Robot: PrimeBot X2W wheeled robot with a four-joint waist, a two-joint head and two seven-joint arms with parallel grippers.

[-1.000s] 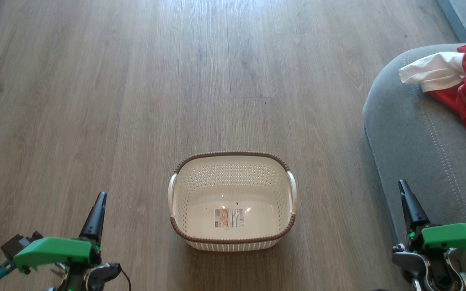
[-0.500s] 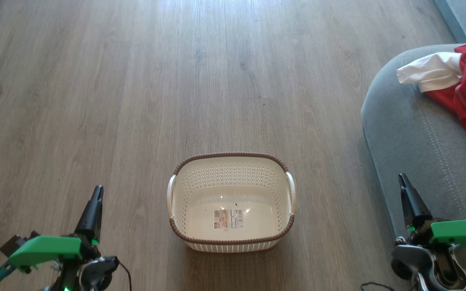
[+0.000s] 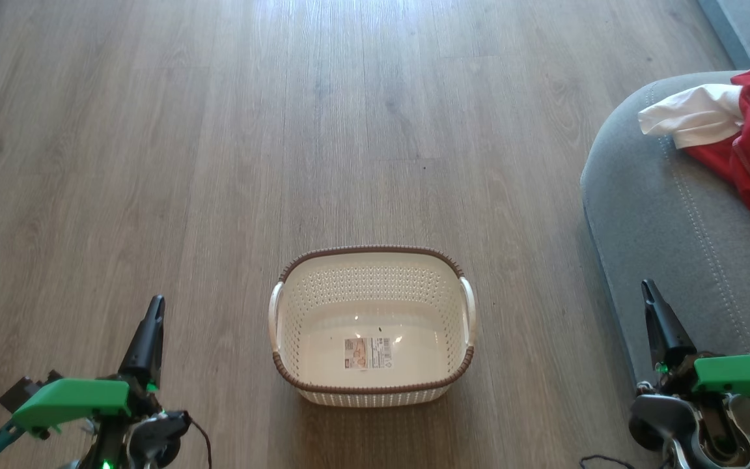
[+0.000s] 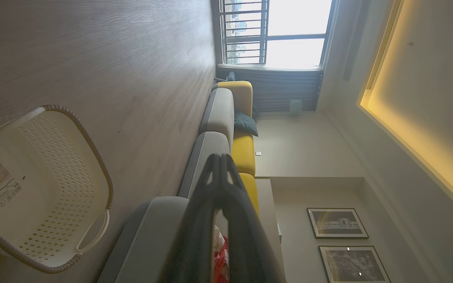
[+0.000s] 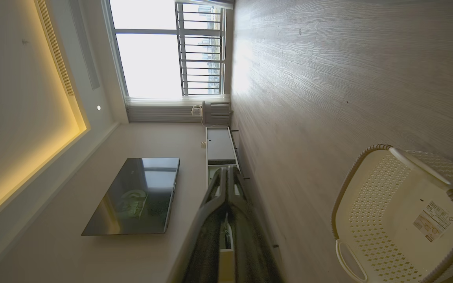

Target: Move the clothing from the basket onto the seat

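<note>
Left tool [image 3: 155,303] and right tool [image 3: 646,288]: fingers together, nothing held. Clothing [image 3: 749,153] lies on seat [image 3: 661,221], ahead-right of right tool. Basket [image 3: 375,250] sits between the tools, holding no clothing. Risk: white fabric lies near the seat's rounded edge, so a nudge would likely slide it to the floor [image 3: 219,130].

Daylight is admitted by a blown-out window [image 5: 151,55], and pale glare is thrown across the floor [image 3: 342,39]. A soft shadow is cast under the basket [image 3: 375,249], a warm glow is given by a ceiling recess [image 4: 407,137], and the wrist views are bowed at their edges.
</note>
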